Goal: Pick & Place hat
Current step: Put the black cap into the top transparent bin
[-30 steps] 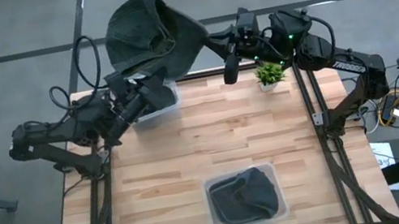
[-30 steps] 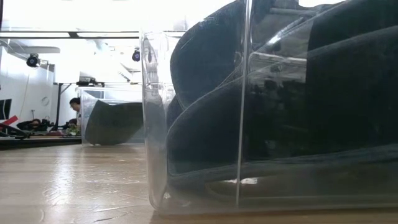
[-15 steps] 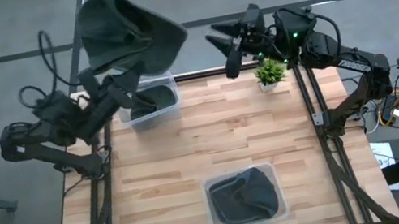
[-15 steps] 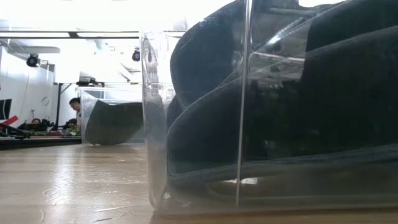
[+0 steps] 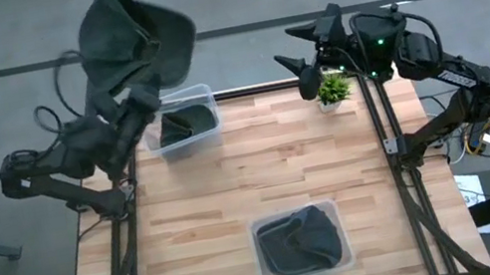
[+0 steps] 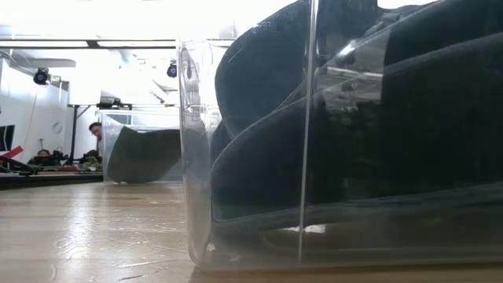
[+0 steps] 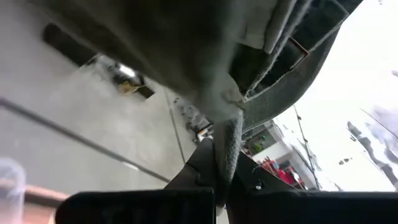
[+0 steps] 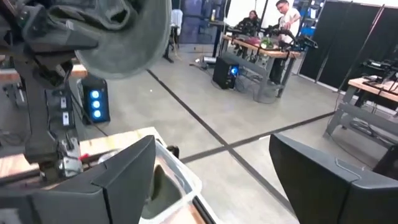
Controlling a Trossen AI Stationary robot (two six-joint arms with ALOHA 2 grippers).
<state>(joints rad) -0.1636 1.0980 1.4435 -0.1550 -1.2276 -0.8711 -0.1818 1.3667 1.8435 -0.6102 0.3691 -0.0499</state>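
The hat is up in the air, past the far left corner of the desk. The left gripper is clenched on the hat's edge & holds it from below. The hat hangs open above the gripper, w/ its dark green inside showing. In the left wrist view a fold of the hat is pinched tight in the gripper.

Just under it, at the far left of the desk, is a clear bin w/ another dark hat in it. A 2nd clear bin sits near the front, also w/ a dark hat inside.

The right gripper is spread wide & holds nothing. It is at the far edge, well apart from the hat, beside a small green plant.
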